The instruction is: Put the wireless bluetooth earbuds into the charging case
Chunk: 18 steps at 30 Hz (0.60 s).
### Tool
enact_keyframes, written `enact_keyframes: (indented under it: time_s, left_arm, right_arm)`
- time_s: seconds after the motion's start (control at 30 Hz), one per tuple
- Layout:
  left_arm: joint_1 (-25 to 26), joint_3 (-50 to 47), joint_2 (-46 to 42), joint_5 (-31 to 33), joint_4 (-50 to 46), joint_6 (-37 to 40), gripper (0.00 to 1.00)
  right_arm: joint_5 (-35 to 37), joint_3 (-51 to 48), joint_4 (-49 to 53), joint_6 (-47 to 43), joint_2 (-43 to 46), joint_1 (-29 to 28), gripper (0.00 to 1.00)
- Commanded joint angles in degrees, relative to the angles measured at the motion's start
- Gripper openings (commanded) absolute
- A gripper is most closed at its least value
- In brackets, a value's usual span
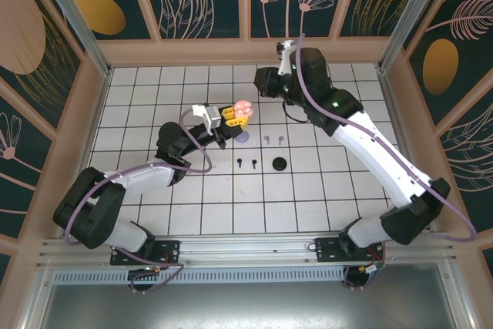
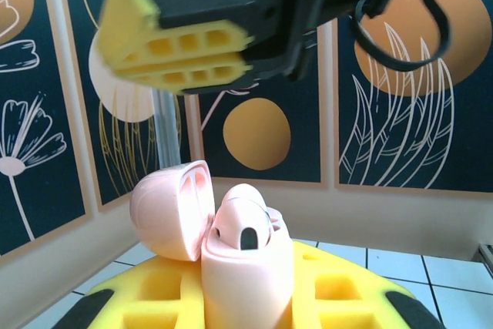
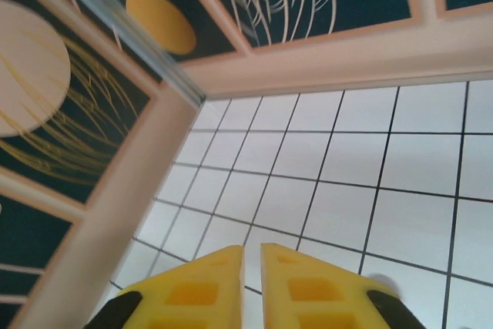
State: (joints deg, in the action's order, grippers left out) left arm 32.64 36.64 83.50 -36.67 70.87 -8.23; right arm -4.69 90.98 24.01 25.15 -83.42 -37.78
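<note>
My left gripper (image 1: pixel 233 115) is shut on a pink charging case (image 1: pixel 243 108) and holds it above the table. In the left wrist view the case (image 2: pixel 246 267) stands upright between the yellow fingers (image 2: pixel 146 298), its lid (image 2: pixel 169 209) swung open to the left. A pink earbud (image 2: pixel 243 225) sits in the case's top. My right gripper (image 1: pixel 262 86) hovers just behind the case; its yellow fingers (image 2: pixel 173 55) are nearly shut with nothing in them. On the tiles lie two lilac earbuds (image 1: pixel 273 140) and two black earbuds (image 1: pixel 247 163).
A round black case (image 1: pixel 280 164) rests right of the black earbuds. A lilac case (image 1: pixel 243 137) lies partly under my left gripper. The right wrist view has my right gripper (image 3: pixel 252 256) over white tiles near the grey metal back-left corner post (image 3: pixel 131 206).
</note>
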Motion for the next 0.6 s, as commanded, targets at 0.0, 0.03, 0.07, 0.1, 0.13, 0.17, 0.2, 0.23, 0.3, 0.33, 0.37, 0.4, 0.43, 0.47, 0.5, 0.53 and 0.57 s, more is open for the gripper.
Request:
enact_keyframes:
  time_s: [0.0,0.03,0.07,0.1,0.13,0.17,0.2,0.23,0.3,0.33,0.37,0.4,0.43,0.47,0.5,0.53,0.57]
  left_arm:
    - [0.40,0.08,-0.44,-2.70,-0.48,-0.22,0.00]
    - [0.36,0.16,-0.53,-2.86,-0.84,-0.08,0.00]
    - [0.40,0.33,-0.53,-2.89,-1.34,0.13,0.00]
    - [0.39,0.42,-0.62,-2.82,-1.96,0.33,0.00]
    - [0.38,0.57,-0.71,-2.80,-2.36,0.49,0.00]
    - [0.49,0.61,-0.86,-2.67,-2.78,0.75,0.00]
    - [0.47,0.59,-0.97,-2.49,-2.96,0.97,0.00]
    - [0.49,0.63,-1.04,-2.40,-3.18,1.10,0.00]
    - [0.49,0.86,-1.07,-2.05,-3.60,1.37,0.00]
    - [0.49,1.05,-1.06,-1.93,-3.83,1.37,0.00]
    - [0.49,1.27,-0.93,-1.79,-4.07,1.34,0.00]
    - [0.47,1.49,-0.74,-1.68,-4.01,1.33,0.00]
    - [0.48,1.61,-0.57,-1.57,-3.89,1.22,0.00]
    - [0.47,1.84,-0.30,-1.40,-3.79,1.07,0.00]
    - [0.49,2.10,-0.11,-1.23,-3.81,0.89,0.00]
    - [0.49,2.25,0.11,-1.17,-3.70,0.72,0.00]
    - [0.49,2.40,0.33,-0.98,-3.57,0.43,0.00]
  right_arm:
    - [-6.20,5.68,7.53,-3.62,-4.86,0.53,0.09]
    - [-6.70,6.92,8.56,-4.06,-6.22,0.52,0.08]
    - [-7.64,8.04,9.51,-4.54,-7.52,0.59,0.07]
    - [-8.47,8.96,10.38,-4.99,-8.68,0.61,0.04]
    - [-9.07,9.64,11.25,-5.23,-9.60,0.60,0.02]
    - [-9.85,10.00,11.95,-5.59,-10.20,0.60,0.00]
    - [-10.48,9.88,12.55,-5.79,-10.30,0.52,0.00]
    - [-11.08,9.48,12.91,-5.97,-10.27,0.43,0.00]
    - [-12.39,7.88,13.72,-6.41,-9.28,0.02,0.00]
    - [-12.74,6.92,13.99,-6.67,-8.56,-0.45,0.00]
    - [-12.96,5.70,14.28,-6.85,-7.54,-1.15,0.00]
    - [-13.13,4.56,14.67,-6.94,-6.54,-2.04,0.00]
    - [-13.11,3.51,14.98,-7.00,-5.63,-3.07,0.00]
    - [-12.35,2.28,15.18,-6.91,-4.36,-4.48,0.00]
    - [-11.21,0.70,15.21,-6.52,-2.93,-5.88,0.00]
    - [-10.52,-0.66,15.04,-5.99,-1.60,-6.84,0.00]
    - [-9.62,-2.38,14.49,-5.09,0.13,-7.65,0.00]
